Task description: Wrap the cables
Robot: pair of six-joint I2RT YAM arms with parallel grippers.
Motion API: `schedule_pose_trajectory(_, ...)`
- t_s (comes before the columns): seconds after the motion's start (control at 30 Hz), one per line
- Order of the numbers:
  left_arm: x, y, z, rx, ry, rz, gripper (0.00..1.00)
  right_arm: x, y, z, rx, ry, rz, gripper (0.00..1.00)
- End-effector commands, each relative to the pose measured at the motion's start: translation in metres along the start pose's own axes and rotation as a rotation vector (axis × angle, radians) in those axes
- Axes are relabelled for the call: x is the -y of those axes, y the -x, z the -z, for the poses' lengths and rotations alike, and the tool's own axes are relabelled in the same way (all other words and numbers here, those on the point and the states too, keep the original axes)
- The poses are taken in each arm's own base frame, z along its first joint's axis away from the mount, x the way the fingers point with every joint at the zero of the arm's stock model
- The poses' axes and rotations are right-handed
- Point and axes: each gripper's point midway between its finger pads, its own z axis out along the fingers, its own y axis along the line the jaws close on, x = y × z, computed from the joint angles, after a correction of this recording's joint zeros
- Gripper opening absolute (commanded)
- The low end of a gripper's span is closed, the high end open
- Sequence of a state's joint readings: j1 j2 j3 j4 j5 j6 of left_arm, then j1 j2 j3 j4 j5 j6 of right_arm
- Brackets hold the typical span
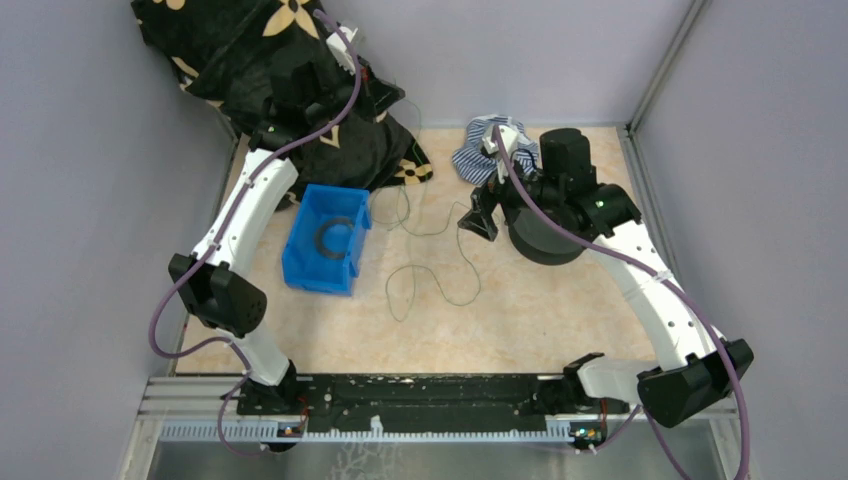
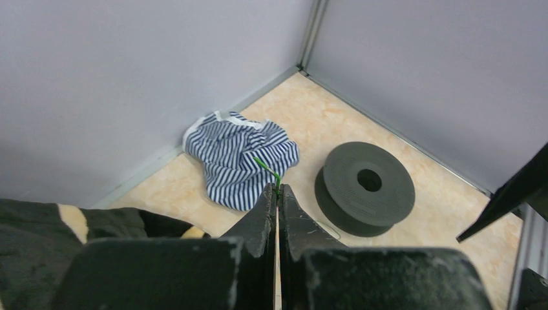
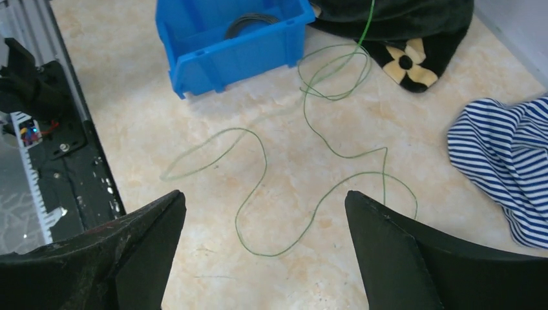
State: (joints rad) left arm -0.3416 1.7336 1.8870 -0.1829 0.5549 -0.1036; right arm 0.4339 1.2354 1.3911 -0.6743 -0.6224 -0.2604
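Left pincer (image 2: 277, 194): fingers were pressed together on a short green end of the cable (image 3: 265, 158), which stuck out just past the tips.
Left arm pose: elbow sat low near its base, the white forearm rose to the far left corner, and the wrist hung above the flowered black cloth (image 1: 250, 50).
Right pincer (image 3: 262, 200): jaws were spread wide and held nothing, poised above the table (image 1: 520, 320).
Right arm pose: elbow jutted out at the near right, the forearm sloped in towards the middle, and the wrist was over the black spool (image 2: 368, 184).
Cable, place: it ran down from the left pincer and lay in loose loops on the table under and ahead of the right pincer, apart from its fingers.
Blue bin (image 1: 300, 262): stood beyond those loops from the right pincer, with a coil of dark wire (image 1: 337, 237) inside.
Striped cloth (image 2: 242, 158): lay crumpled ahead of the left pincer's tips, beside the spool.
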Motion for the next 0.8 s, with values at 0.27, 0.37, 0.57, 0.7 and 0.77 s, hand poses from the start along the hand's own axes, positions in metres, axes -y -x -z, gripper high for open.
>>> schedule_pose_trajectory(0.27,0.123,-0.039,0.003,-0.09,-0.449,0.084,0.0,0.025,0.039,0.025,0.158,-0.222,0.099,0.9)
schedule_pose_trajectory(0.37,0.154,-0.051,0.008,-0.11,-0.563,0.068,0.0,0.027,0.055,0.03,0.192,-0.234,0.136,0.83)
schedule_pose_trajectory(0.57,0.185,-0.056,0.022,-0.12,-0.721,0.084,0.0,0.032,0.052,0.029,0.176,-0.251,0.177,0.71)
schedule_pose_trajectory(0.7,0.196,-0.057,0.029,-0.124,-0.768,0.094,0.0,0.031,0.041,0.024,0.148,-0.234,0.178,0.65)
schedule_pose_trajectory(0.77,0.199,-0.058,0.031,-0.127,-0.78,0.094,0.0,0.031,0.038,0.023,0.141,-0.234,0.178,0.61)
